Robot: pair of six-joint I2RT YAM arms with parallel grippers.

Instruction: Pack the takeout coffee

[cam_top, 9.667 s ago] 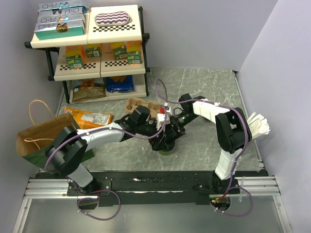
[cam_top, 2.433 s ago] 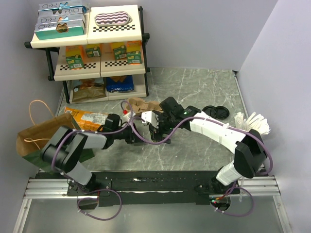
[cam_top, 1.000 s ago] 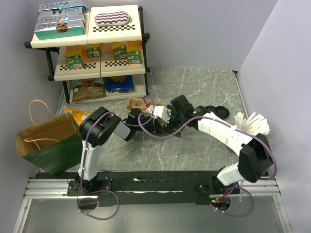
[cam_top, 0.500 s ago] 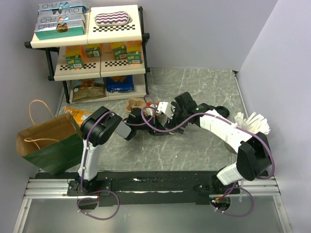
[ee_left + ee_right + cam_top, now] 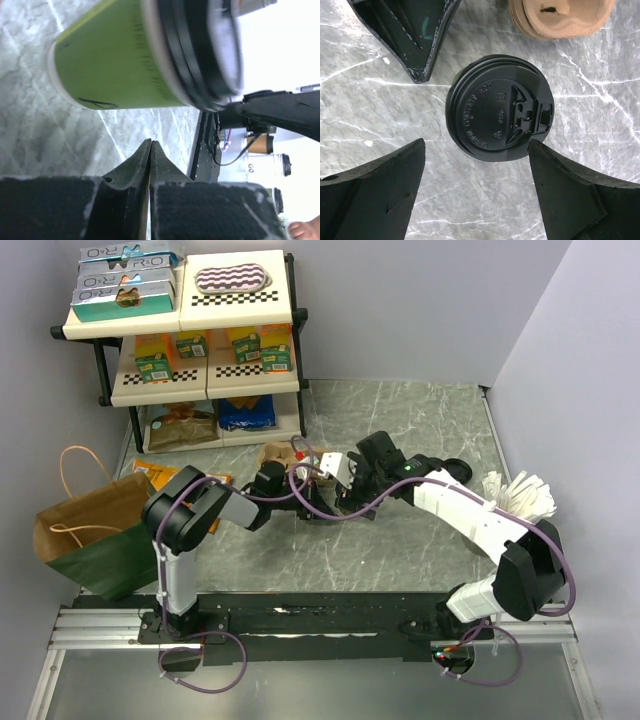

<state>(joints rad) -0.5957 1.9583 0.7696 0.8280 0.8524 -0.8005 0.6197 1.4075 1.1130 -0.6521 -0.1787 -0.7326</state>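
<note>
The takeout coffee (image 5: 125, 55) is a green paper cup with a black lid (image 5: 500, 107), standing on the marble table. My left gripper (image 5: 150, 143) is shut with nothing between its fingers, its tips just short of the cup's side. My right gripper (image 5: 475, 145) hovers above the cup, open, one finger on each side of the lid's near edge and apart from it. The left gripper's fingers (image 5: 415, 45) show beside the lid in the right wrist view. In the top view both grippers (image 5: 305, 495) (image 5: 338, 490) meet mid-table and hide the cup.
A brown pulp cup carrier (image 5: 560, 17) (image 5: 285, 455) lies just behind the cup. A paper bag (image 5: 100, 530) stands open at the left beside an orange snack pack (image 5: 160, 475). A stocked shelf (image 5: 190, 340) is at the back left; spare lids (image 5: 450, 470) and white packets (image 5: 525, 495) lie right.
My left arm's elbow has swung left and lower while its shut gripper stays by the cup. My right gripper has shifted slightly over the lid and stays open.
</note>
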